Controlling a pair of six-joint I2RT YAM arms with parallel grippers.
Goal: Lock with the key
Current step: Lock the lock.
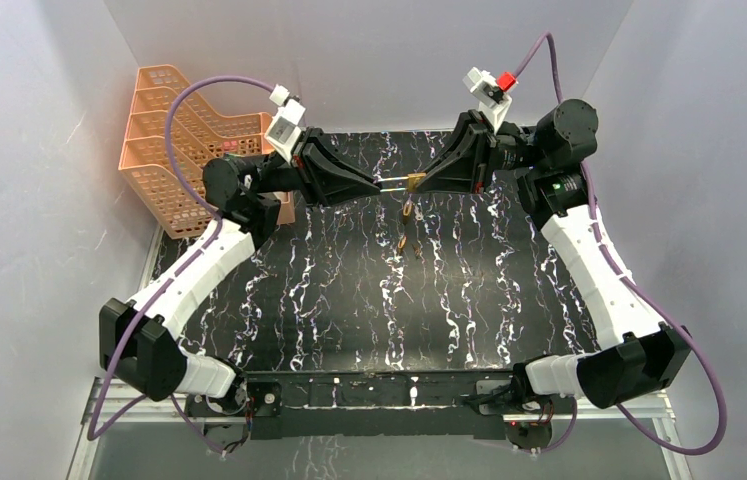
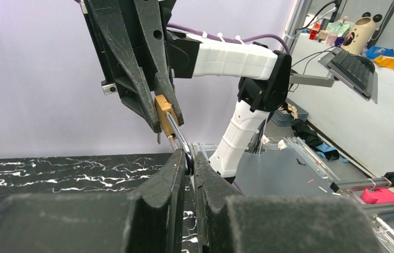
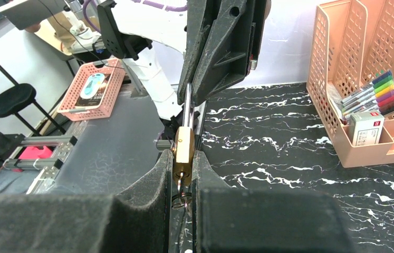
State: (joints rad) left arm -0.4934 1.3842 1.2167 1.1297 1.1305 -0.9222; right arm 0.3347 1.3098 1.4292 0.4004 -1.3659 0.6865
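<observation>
Black, white-veined table [image 1: 329, 300] sits between pale walls, with one orange file rack [image 1: 164, 130] at its far left corner and open tabletop from there to the near edge. Above the far middle, two arms meet in the air on one brass padlock [image 1: 415, 181]. The left gripper [image 1: 381, 185] is pinched tight on its shackle [image 2: 181, 141], the right gripper [image 1: 429, 183] clamps its body, and a key bunch [image 1: 404, 228] dangles beneath, its count unclear.

- The left arm [image 1: 199, 270] reaches forward, elbow out; the left gripper [image 1: 381, 187] points inward, clamped on the shackle [image 2: 180, 138].
- The right arm [image 1: 589, 262] mirrors it; the right gripper [image 1: 427, 183] pinches the padlock [image 3: 184, 147].
- Both grippers meet tip to tip above the surface [image 1: 349, 300].
</observation>
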